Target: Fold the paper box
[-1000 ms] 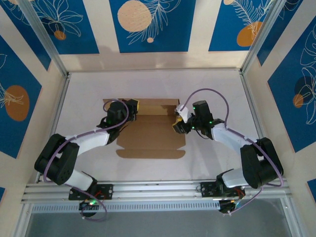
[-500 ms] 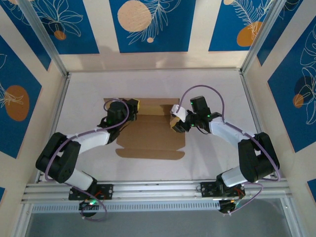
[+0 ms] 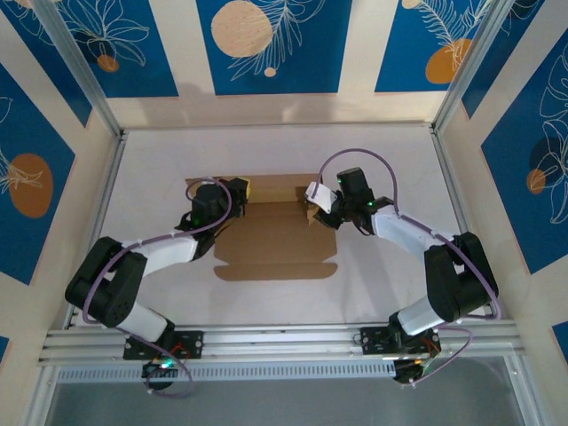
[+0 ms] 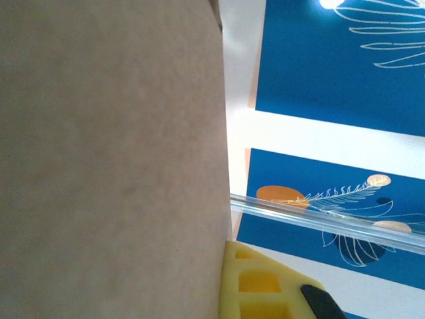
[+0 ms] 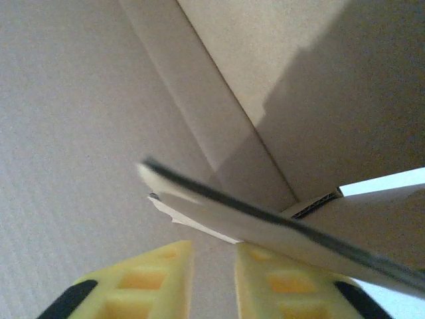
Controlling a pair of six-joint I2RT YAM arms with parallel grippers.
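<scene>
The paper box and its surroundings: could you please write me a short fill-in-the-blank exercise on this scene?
1. The paper box is ____ in colour.
2. In the top external view, the box lies ____ the left arm and the right arm.
3. The jaws of the right gripper are coloured ____.

Missing words: brown; between; yellow.

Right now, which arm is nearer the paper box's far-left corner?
Left. The left arm reaches the paper box near that corner; the right arm works its far-right edge.
</scene>
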